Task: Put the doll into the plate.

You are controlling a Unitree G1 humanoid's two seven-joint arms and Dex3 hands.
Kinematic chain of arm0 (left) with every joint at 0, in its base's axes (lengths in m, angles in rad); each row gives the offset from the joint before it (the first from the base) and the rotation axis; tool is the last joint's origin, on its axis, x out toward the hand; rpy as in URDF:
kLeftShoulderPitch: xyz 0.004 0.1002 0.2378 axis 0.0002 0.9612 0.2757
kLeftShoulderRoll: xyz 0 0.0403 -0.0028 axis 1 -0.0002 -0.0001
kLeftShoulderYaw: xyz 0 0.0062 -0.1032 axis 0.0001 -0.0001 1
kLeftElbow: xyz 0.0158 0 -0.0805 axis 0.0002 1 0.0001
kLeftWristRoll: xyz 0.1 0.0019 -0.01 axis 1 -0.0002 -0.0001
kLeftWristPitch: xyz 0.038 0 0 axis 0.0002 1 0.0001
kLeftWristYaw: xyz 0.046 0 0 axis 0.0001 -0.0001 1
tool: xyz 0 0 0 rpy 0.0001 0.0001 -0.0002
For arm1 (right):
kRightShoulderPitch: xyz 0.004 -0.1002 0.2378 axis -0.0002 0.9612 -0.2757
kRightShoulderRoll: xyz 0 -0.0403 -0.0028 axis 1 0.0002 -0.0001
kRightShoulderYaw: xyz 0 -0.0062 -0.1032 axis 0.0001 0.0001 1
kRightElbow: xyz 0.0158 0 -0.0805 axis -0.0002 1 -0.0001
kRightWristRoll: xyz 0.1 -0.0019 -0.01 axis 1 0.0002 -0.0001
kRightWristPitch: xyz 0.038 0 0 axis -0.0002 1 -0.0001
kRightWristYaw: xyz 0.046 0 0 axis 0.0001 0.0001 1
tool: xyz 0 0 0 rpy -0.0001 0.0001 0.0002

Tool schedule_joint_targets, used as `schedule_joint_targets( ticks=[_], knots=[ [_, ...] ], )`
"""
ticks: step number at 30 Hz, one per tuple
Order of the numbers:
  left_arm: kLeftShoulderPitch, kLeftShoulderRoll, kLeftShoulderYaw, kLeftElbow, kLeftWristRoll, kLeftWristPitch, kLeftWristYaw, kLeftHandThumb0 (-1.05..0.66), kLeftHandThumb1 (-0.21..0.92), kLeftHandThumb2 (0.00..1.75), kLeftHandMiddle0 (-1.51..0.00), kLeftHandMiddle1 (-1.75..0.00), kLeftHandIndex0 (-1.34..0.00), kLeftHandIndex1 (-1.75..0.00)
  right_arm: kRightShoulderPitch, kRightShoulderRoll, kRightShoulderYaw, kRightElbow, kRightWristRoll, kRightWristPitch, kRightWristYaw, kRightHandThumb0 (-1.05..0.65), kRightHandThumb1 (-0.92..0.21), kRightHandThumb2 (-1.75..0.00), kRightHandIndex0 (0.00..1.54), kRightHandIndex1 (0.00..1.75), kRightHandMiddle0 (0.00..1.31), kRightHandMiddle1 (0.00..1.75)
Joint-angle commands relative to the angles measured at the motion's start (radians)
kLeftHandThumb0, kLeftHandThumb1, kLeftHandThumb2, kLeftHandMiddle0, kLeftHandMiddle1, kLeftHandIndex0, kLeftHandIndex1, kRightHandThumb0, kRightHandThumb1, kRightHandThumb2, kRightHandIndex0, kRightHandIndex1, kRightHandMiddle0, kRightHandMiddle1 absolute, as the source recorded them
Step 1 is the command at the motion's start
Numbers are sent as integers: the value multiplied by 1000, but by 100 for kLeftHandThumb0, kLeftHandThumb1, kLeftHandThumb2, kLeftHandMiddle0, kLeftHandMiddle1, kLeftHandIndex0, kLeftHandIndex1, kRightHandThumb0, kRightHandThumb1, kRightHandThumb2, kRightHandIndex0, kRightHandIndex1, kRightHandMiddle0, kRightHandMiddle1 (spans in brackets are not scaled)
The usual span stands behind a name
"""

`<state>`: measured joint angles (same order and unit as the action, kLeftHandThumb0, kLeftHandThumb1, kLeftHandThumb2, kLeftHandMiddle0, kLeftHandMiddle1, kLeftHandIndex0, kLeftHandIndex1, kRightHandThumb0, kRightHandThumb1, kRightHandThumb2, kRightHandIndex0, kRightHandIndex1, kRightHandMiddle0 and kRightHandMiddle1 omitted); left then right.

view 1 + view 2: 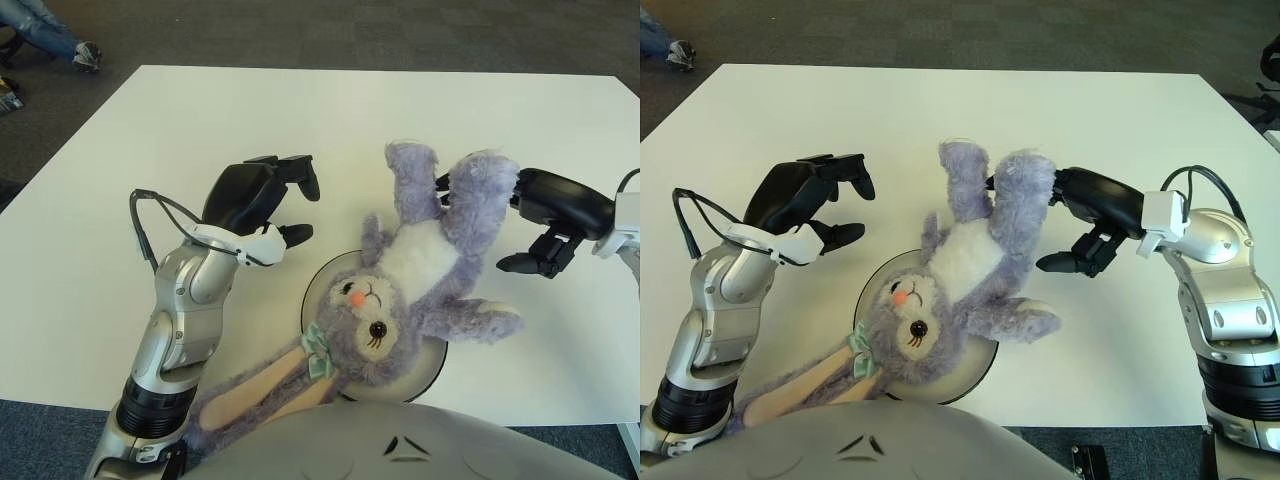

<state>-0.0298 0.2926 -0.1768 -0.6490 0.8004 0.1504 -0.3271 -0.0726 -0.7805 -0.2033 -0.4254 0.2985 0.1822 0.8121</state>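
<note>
Left hand (275, 200) hovers left of the doll, fingers mostly curled, holding nothing. Purple plush rabbit doll (410, 285), white belly, mint bow, lies face-up with its head on the plate (318, 290). Right hand (1080, 225), right of the doll, touches its leg; fingers spread.

Bare white table (330, 120) ahead of both hands, open for passing. Between left hand (268, 205) and right hand (1080, 225), blocked by the doll (415, 285) sprawled over the plate (318, 290). Long ears trailing back beside the left arm, crowding that near edge. Free tabletop behind the right hand.
</note>
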Motion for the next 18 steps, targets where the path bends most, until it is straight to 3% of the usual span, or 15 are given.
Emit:
schedule_joint_targets(
  ticks=[1, 10, 15, 18],
  knots=[
    [-1, 8, -1, 10, 18, -5, 9, -1, 20, 132, -66, -175, -75, -132, -40, 22, -25, 79, -15, -48, -32, -54, -37, -94, 13, 56, 0, 87],
    [-2, -9, -1, 10, 24, 5, 15, -1, 20, 132, -66, -175, -74, -133, -151, 48, -17, 211, -36, -122, -76, -58, -50, -91, 7, 50, 0, 93],
    [-1, -15, 4, 22, 18, -11, 39, -1, 20, 132, -66, -175, -75, -133, -206, 18, -57, 255, 7, -83, -63, -59, -56, -87, 5, 47, 0, 92],
    [-3, -14, 10, 46, 1, -44, 82, -1, 20, 133, -67, -175, -74, -133, -314, -51, -80, 227, 49, 14, -51, -63, -66, -79, 4, 44, 0, 88]
  ],
)
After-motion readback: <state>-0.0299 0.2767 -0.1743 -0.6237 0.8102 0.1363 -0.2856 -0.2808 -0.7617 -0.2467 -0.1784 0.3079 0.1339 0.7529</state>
